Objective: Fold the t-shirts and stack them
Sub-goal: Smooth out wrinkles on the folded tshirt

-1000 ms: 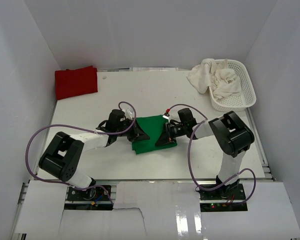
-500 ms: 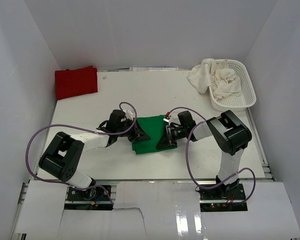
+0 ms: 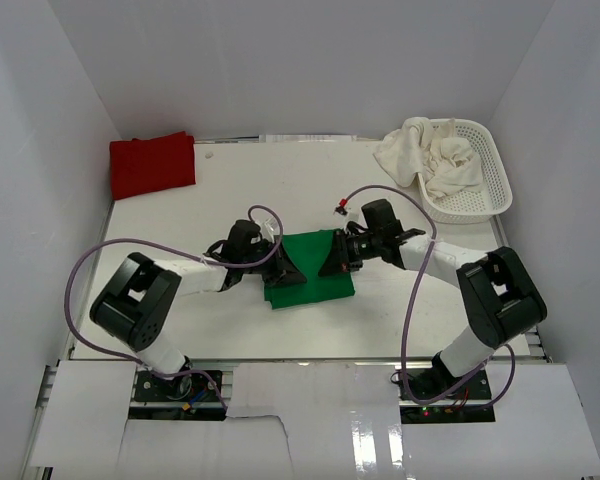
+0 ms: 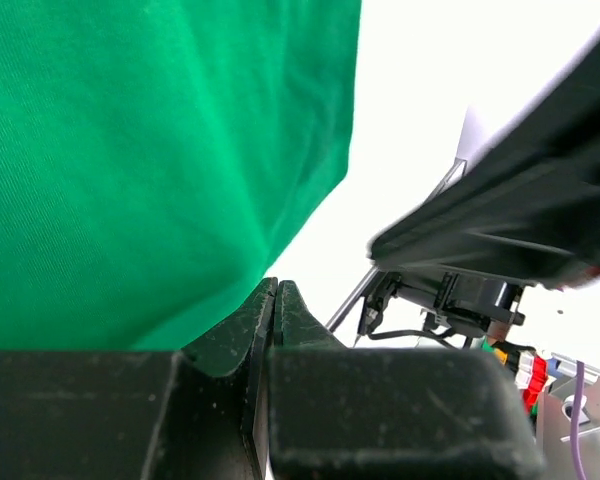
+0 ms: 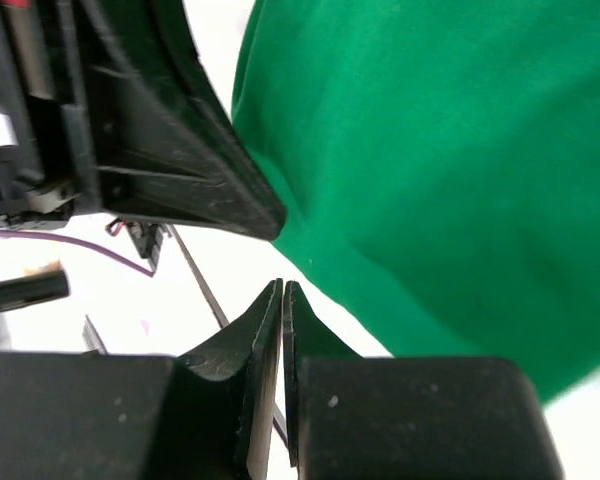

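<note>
The left end effector (image 3: 288, 271), fingers together, pinches no cloth. The right end effector (image 3: 329, 263) is closed. The folded, smooth, bright green t-shirt (image 3: 310, 287) lies between them, mid-surface (image 3: 230, 200).

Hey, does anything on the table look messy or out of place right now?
Yes. The cream-white shirts in the basket at the far right are crumpled, and one hangs out over its left rim. The green shirt in the middle lies slightly askew. The red shirt sits folded at the far left.
</note>
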You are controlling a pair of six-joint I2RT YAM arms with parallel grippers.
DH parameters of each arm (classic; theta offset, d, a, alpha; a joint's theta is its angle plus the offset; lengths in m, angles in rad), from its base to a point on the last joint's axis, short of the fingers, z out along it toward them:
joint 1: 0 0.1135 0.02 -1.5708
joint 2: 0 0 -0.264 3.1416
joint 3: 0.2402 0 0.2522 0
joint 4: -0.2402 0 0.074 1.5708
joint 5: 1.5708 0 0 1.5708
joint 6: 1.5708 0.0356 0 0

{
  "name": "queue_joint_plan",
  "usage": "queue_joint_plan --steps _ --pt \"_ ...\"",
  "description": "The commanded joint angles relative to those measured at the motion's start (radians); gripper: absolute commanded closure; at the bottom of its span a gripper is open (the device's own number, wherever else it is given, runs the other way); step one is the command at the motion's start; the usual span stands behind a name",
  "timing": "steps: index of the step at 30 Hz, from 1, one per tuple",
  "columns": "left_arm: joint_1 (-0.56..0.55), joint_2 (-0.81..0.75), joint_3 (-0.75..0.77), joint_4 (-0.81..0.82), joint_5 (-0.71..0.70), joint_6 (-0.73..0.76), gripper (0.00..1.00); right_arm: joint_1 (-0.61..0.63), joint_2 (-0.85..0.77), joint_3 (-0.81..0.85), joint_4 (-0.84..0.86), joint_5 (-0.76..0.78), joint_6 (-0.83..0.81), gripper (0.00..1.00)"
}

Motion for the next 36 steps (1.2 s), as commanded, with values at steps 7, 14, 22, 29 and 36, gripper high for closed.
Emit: queue_joint_plan --steps 7,14,22,29,36 --pt "-0.012 0.139 -0.002 0.141 0.019 -0.024 0.87 -0.010 -0.087 0.040 -0.169 0.124 -0.074 0.92" --pt "-0.012 0.208 -0.048 0.158 0.007 -0.021 0.87 -0.021 -0.118 0.050 -0.189 0.134 -0.082 0.92" --pt "-0.012 0.057 0.010 0.126 0.077 -0.065 0.85 -0.023 -0.125 0.054 -0.197 0.133 -0.087 0.92" --pt "-0.005 -0.159 0.191 -0.321 -0.123 0.102 0.78 -0.033 -0.150 0.048 -0.206 0.142 -0.091 0.92" --pt "0.146 -0.244 0.015 -0.339 -0.084 0.108 0.27 -0.040 -0.172 0.050 -0.223 0.142 -0.099 0.85"
